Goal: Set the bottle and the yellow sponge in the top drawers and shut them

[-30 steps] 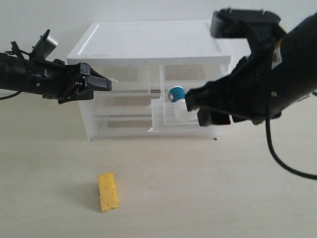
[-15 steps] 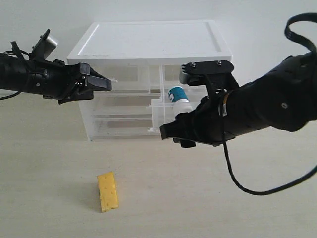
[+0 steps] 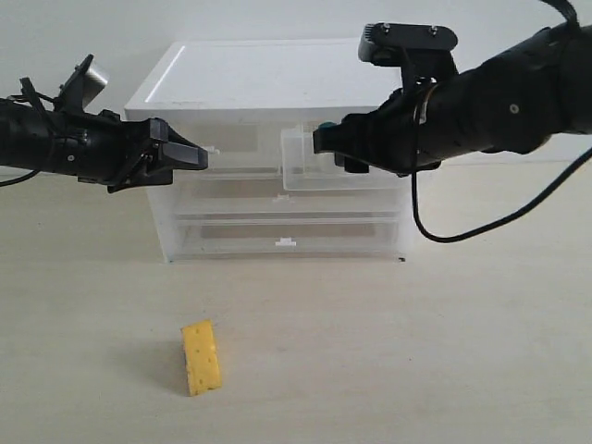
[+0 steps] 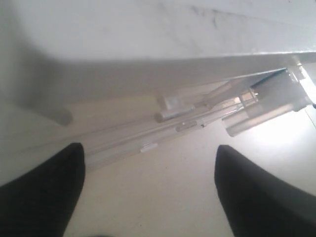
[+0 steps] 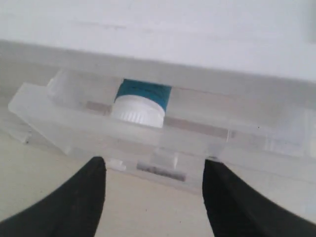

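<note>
While the left gripper is hovering wide open and empty beside the left top drawer, the sponge is lying on the table below, well apart; the bottle is lying inside the part-open right drawer, with the right gripper gaping empty at its front.

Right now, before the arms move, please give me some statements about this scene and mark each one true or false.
1. The sponge lies on the table, in front of the cabinet. True.
2. The right gripper holds the bottle. False: the bottle lies in the top right drawer; the gripper is open.
3. The top right drawer is fully shut. False: it sticks out.
4. The left gripper is open and empty. True.
</note>
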`<action>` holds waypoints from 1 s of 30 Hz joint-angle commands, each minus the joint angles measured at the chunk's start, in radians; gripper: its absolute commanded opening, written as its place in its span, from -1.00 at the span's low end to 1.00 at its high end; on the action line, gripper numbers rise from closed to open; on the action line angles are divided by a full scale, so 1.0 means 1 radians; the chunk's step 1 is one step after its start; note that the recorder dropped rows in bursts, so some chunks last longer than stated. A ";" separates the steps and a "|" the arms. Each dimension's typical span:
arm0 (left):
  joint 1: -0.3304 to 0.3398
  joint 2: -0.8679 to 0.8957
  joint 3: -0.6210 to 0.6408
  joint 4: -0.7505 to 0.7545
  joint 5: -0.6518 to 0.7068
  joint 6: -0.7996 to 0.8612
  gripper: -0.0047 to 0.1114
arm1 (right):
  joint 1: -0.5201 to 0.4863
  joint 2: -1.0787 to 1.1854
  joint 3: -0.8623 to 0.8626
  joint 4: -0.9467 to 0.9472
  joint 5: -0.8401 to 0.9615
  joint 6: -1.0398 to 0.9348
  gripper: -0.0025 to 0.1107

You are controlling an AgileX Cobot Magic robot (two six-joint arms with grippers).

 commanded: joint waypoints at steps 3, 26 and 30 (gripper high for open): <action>0.003 -0.003 0.003 -0.008 -0.006 0.008 0.27 | -0.009 0.125 -0.133 -0.024 -0.027 -0.008 0.00; 0.003 -0.003 0.003 0.000 0.032 0.020 0.27 | 0.072 -0.044 -0.196 0.127 0.422 -0.194 -0.03; 0.003 -0.003 0.003 0.000 0.077 -0.015 0.26 | 0.102 -0.130 -0.059 0.122 0.289 -0.182 -0.39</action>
